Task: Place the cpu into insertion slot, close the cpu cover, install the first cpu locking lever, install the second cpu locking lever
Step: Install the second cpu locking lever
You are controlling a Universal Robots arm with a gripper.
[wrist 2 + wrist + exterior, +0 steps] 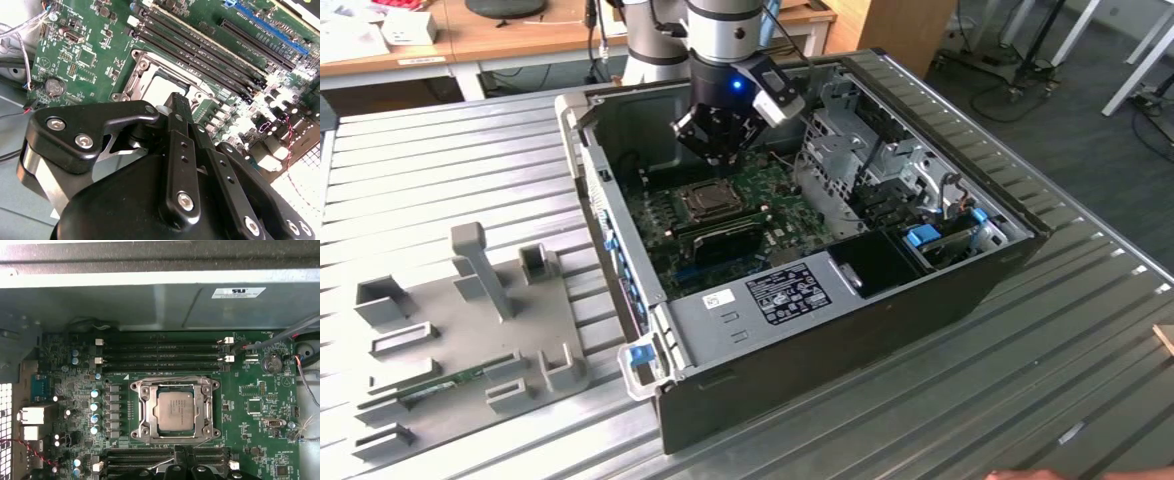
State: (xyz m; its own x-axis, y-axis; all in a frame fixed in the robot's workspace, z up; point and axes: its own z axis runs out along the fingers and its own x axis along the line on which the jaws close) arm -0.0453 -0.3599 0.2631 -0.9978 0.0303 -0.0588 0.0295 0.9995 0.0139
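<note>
Exterior view: gripper [711, 148] hanging inside the open computer case [987, 270], just above the green motherboard [761, 215], with the insertion slot [708, 201] right below it. Fingers closed.

Second wrist view: black fingers [181, 145] pressed together, gripping nothing, poised above the edge of the insertion slot [162, 82]; pale cpu [161, 90] lying inside.

First wrist view: cpu [174, 408] seated flat in the insertion slot [175, 410], framed by the cpu cover [148, 410] lying flat around it; memory slots [160, 356] just beside.
</note>
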